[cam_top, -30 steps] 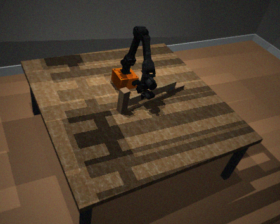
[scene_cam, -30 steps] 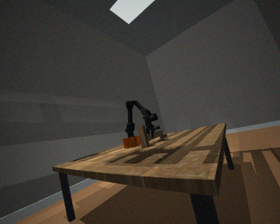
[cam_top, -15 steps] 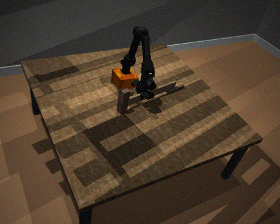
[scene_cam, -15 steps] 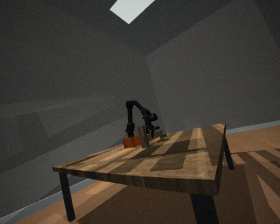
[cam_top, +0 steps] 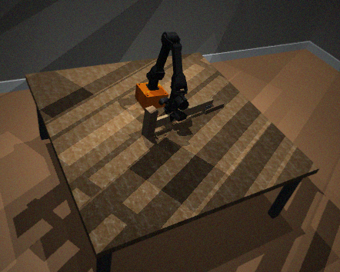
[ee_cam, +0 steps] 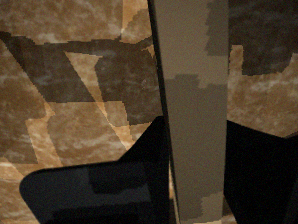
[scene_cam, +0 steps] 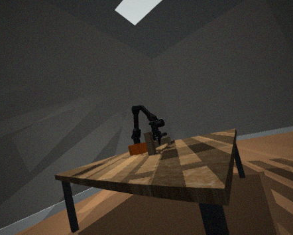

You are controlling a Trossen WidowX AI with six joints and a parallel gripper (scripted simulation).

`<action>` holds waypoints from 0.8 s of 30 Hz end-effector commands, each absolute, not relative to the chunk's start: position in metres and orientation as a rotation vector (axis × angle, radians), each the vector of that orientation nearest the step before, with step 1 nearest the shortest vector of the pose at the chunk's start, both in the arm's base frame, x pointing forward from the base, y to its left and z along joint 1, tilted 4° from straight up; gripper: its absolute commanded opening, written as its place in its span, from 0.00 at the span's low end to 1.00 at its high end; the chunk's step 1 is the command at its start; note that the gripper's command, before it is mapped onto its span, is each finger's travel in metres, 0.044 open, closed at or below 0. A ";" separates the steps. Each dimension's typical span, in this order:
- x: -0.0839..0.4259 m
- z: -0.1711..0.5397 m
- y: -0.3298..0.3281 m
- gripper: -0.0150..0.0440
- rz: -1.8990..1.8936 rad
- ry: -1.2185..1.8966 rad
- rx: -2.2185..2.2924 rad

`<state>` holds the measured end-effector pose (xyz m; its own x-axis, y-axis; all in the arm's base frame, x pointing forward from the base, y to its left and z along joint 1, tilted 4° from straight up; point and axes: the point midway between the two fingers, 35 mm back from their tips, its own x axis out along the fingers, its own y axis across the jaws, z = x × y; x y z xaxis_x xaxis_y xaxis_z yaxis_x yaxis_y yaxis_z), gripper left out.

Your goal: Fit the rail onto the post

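No writing or label could be read anywhere. The rail [cam_top: 196, 111] lay with its long axis running across the table [cam_top: 227, 169] from the post [cam_top: 149, 124] on the left toward the bracket end at the right, and in the wrist view it ran as a pale strip straight up the frame. The dark fingers were closed on the rail, one on each side, near its post end; whether that end touched the post was hard to tell.
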<state>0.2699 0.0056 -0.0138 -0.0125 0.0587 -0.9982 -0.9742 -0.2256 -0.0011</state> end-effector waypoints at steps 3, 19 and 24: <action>0.274 -0.012 0.003 0.25 1.402 1.044 -1.332; 0.275 -0.012 -0.002 0.25 1.401 1.044 -1.332; 0.275 -0.012 -0.003 0.25 1.401 1.045 -1.332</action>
